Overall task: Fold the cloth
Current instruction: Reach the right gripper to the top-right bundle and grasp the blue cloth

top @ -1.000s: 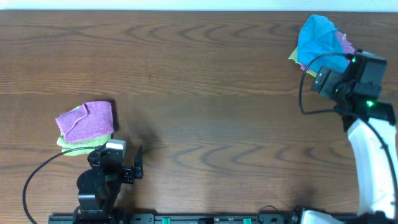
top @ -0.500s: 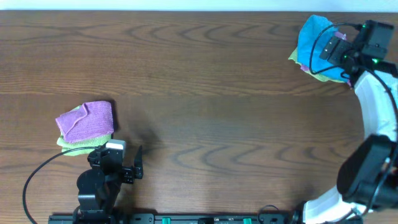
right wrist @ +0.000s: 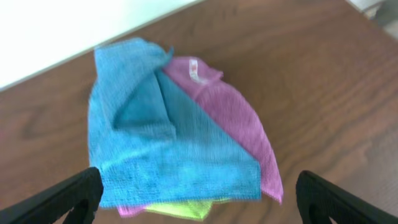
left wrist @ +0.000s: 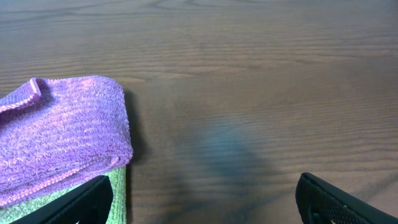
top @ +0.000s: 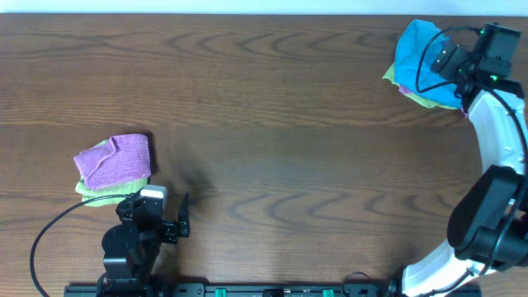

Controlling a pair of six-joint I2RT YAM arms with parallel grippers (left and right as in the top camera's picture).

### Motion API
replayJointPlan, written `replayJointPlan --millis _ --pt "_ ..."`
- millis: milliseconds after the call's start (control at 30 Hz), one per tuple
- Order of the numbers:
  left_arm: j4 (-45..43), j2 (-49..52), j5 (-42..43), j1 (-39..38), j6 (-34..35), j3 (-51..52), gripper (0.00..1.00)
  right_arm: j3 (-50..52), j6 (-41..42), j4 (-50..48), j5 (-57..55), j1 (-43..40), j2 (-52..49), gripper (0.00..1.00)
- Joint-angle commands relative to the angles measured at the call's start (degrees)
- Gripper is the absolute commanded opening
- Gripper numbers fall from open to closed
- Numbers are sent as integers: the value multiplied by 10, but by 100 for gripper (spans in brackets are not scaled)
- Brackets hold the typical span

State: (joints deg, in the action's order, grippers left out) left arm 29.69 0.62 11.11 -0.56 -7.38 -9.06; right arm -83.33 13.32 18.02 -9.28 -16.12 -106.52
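**Blue cloth, unfolded, far right corner**

Item: the cloth (right wrist: 168,143), bright blue microfibre. It lies rumpled on top of a purple cloth (right wrist: 239,118) and a lime-green cloth (right wrist: 180,210), at the far right corner of the table (top: 264,124).

Handling: likely light, limp and non-slip. Best pinched at a free corner, top layer only.

Right gripper (right wrist: 199,198): hovers over it, jaws wide, empty.

Left gripper (left wrist: 205,202): likewise spread and empty, beside a folded purple-and-green stack (left wrist: 62,137).
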Motion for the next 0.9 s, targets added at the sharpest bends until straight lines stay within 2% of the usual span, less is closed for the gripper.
replayJointPlan --millis 0,367,633,733,867 --pt "0 -4 -6 -2 -3 9 95 -13 11 -21 9 -5 -24 99" --pt "0 -4 -6 -2 -3 9 95 -13 68 -116 95 -4 -122 99" --pt "0 -4 -6 -2 -3 9 95 -13 85 -147 127 -3 -174 99" --pt "0 -4 -6 -2 -3 9 95 -13 85 -155 127 -3 -181 92" --pt "0 -4 -6 -2 -3 9 95 -13 85 -161 127 -3 -184 90"
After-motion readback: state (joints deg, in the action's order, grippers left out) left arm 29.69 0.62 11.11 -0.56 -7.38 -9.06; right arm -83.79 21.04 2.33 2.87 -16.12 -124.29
